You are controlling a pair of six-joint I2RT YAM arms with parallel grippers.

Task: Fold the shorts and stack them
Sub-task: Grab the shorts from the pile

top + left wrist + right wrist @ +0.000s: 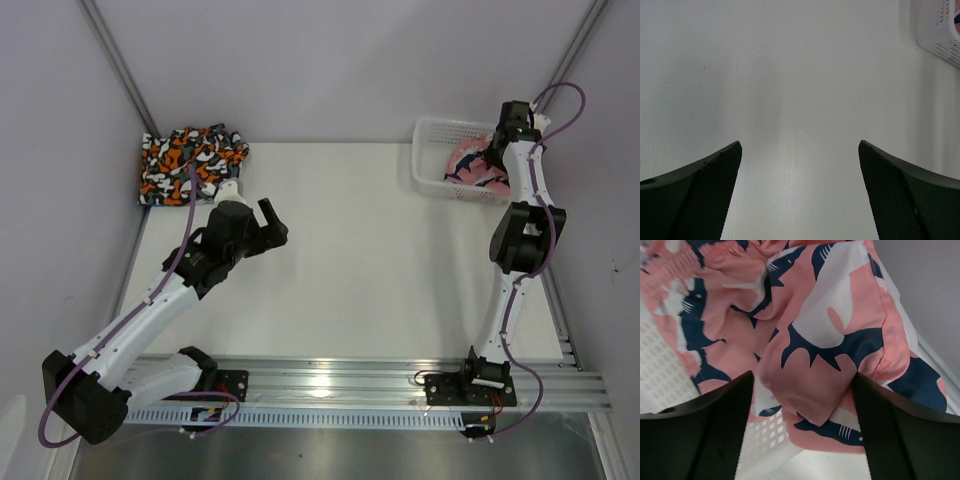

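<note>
Right gripper (802, 377) hangs over the white mesh basket (430, 160) at the far right corner of the table (370, 250), pointing down into it. Its 2 fingers (705, 430) stand spread wide, 1 on each side of a raised fold of the pink-navy-white shorts (815, 315). That fold fills the gap between them. Whether the pads already press on the cloth cannot be told from the wrist view. These shorts lie crumpled inside the basket, and part of the cloth hangs over its rim on the wall side.

Left gripper (800, 144) is also spread wide and holds nothing. It hovers over bare table on the left half, aimed toward the basket, which shows at the upper right edge of its wrist view. Just beyond the left arm, in the far left corner, the orange-black-white camouflage shorts (190, 160) lie folded flat on the table, well apart from the basket and not touching either gripper.
</note>
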